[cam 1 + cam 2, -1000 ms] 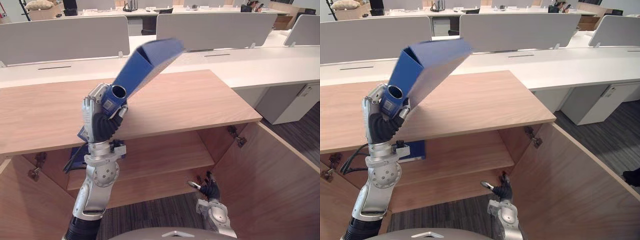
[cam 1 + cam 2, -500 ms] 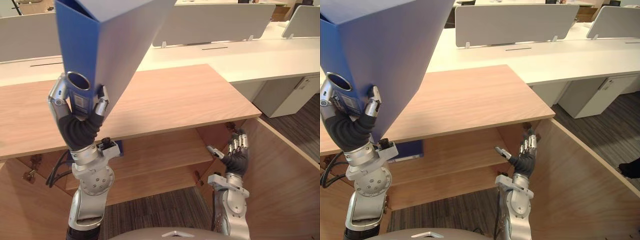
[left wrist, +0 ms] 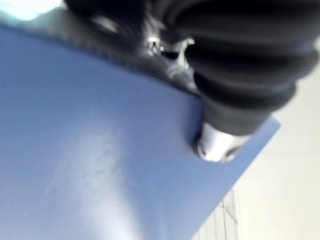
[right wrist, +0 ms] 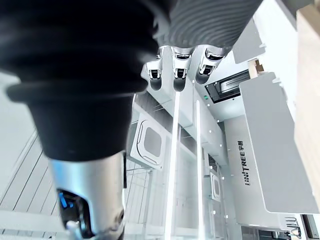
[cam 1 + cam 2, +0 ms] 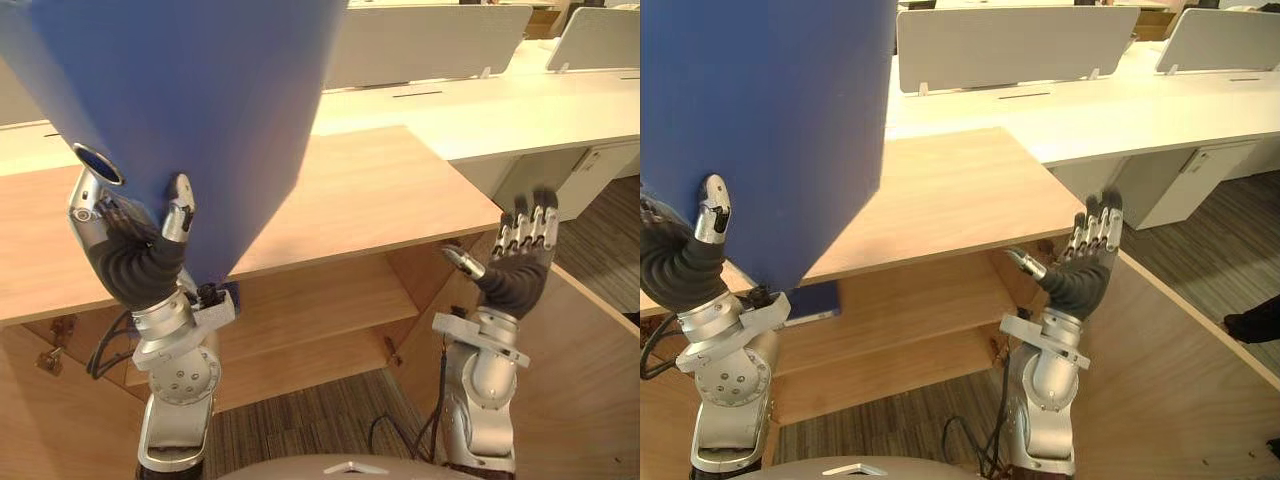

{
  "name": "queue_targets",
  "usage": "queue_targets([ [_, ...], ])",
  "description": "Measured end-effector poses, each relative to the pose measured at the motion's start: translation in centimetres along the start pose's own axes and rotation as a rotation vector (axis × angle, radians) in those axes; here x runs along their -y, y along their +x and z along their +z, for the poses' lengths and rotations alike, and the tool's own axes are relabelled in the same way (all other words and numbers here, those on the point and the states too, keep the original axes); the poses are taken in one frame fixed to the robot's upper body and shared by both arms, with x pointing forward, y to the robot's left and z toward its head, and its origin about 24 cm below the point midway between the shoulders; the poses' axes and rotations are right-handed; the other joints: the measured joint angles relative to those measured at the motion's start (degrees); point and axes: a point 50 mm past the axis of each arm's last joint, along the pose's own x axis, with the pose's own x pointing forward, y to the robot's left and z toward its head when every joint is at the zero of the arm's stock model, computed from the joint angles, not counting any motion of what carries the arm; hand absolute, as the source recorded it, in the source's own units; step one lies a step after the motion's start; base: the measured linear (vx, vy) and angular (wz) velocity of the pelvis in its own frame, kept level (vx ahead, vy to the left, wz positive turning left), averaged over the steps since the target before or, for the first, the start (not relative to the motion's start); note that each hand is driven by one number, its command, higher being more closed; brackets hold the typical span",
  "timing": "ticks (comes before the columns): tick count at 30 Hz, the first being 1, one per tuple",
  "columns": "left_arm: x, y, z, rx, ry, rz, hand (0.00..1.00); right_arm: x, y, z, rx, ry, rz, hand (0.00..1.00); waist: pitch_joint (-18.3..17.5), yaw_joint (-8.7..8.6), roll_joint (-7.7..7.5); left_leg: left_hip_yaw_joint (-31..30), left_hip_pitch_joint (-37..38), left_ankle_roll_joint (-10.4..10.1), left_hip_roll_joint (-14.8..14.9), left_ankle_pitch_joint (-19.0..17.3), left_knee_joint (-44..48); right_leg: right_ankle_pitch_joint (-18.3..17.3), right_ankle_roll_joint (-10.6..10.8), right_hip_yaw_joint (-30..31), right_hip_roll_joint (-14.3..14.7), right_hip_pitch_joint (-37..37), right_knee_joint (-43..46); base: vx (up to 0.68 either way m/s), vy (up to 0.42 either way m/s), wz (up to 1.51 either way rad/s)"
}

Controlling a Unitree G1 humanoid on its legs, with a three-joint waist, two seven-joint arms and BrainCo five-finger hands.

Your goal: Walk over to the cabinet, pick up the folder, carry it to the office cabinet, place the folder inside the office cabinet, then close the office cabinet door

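A big blue folder [image 5: 200, 110] is raised close in front of the camera, spine to the left, and my left hand [image 5: 130, 250] is shut on its lower end, thumb pressed on its cover [image 3: 100, 165]. The wooden office cabinet [image 5: 400, 200] stands below with both doors swung open and shelves showing. My right hand [image 5: 515, 265] is lifted beside the right door [image 5: 1180, 360], palm up, fingers straight and holding nothing. In the right wrist view its fingers [image 4: 175, 70] point up toward the ceiling.
Another blue folder [image 5: 810, 300] lies on the cabinet's upper shelf at the left. White desks with grey dividers [image 5: 430, 45] run behind the cabinet. A person's dark shoe [image 5: 1250, 325] shows on the carpet at the far right.
My left hand has lifted the folder higher and nearer the camera, so it now covers the upper left. My right hand rose from low by the shelf to beside the cabinet top.
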Motion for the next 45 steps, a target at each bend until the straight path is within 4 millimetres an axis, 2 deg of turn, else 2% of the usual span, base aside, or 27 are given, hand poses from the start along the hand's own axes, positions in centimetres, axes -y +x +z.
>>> queue_targets([
  [5, 1.1, -0.4, 0.1, -0.053, -0.168, -0.079, 1.0, -1.1, 1.3, 0.6, 0.063, 0.015, 0.093, 0.0, 0.03, 0.7, -0.01, -0.79, -0.45, 0.25, -0.16, 0.21, -0.01, 0.02, 0.07, -0.99, -0.17, 0.02, -0.08, 0.0, -0.014, 0.07],
  [11, 1.9, -1.0, -0.6, -0.11, -0.249, -0.169, 1.0, -1.7, 2.6, 0.7, 0.086, 0.067, 0.18, 0.0, 0.14, 1.28, -0.12, -2.33, -1.08, 0.68, -0.49, 0.83, -0.02, 0.05, 0.12, -2.44, -0.56, 0.25, -0.01, -0.02, -0.013, 0.15],
  [22, 2.7, -1.9, -1.9, -0.185, -0.322, -0.362, 1.0, -1.5, 4.3, -1.8, -0.031, 0.078, 0.355, 0.0, 0.3, 2.27, -0.29, -3.4, -1.45, 0.73, -0.55, 2.06, -0.06, 0.12, 0.3, -3.21, -0.69, 0.07, 0.36, -0.05, -0.002, 0.05],
  [28, 2.9, -2.1, -2.6, -0.207, -0.326, -0.448, 1.0, -1.2, 5.1, -2.1, -0.062, 0.047, 0.488, 0.0, 0.43, 2.58, -0.54, -4.54, -2.2, 0.92, -0.62, 2.79, -0.08, 0.46, 0.45, -4.43, -0.78, 0.07, 0.05, -0.01, 0.001, 0.09],
  [29, 2.9, -2.2, -2.8, -0.213, -0.329, -0.453, 1.0, -1.3, 5.3, -2.1, -0.067, 0.041, 0.513, 1.0, 0.43, 2.66, -0.55, -4.57, -2.21, 0.84, -0.62, 2.87, -0.08, 0.5, 0.43, -4.47, -0.78, 0.07, 0.05, -0.01, 0.001, 0.06],
  [36, 2.7, -1.8, -3.3, -0.209, -0.301, -0.481, 1.0, -2.0, 5.5, -2.7, -0.101, 0.029, 0.647, 1.0, 0.4, 2.76, -0.62, -4.59, -2.4, 0.93, -0.59, 3.16, -0.09, 0.77, 0.37, -4.46, -0.76, -0.06, 0.01, 0.0, 0.0, 0.0],
  [45, 2.3, -1.9, -4.6, -0.228, -0.224, -0.5, 1.0, -2.6, 5.1, -3.8, -0.152, -0.012, 0.703, 1.0, 0.36, 2.81, -0.71, -4.61, -2.99, 0.95, -0.58, 3.42, -0.09, 1.34, 0.13, -4.49, -0.73, -0.19, -0.86, 0.0, 0.0, 0.0],
])
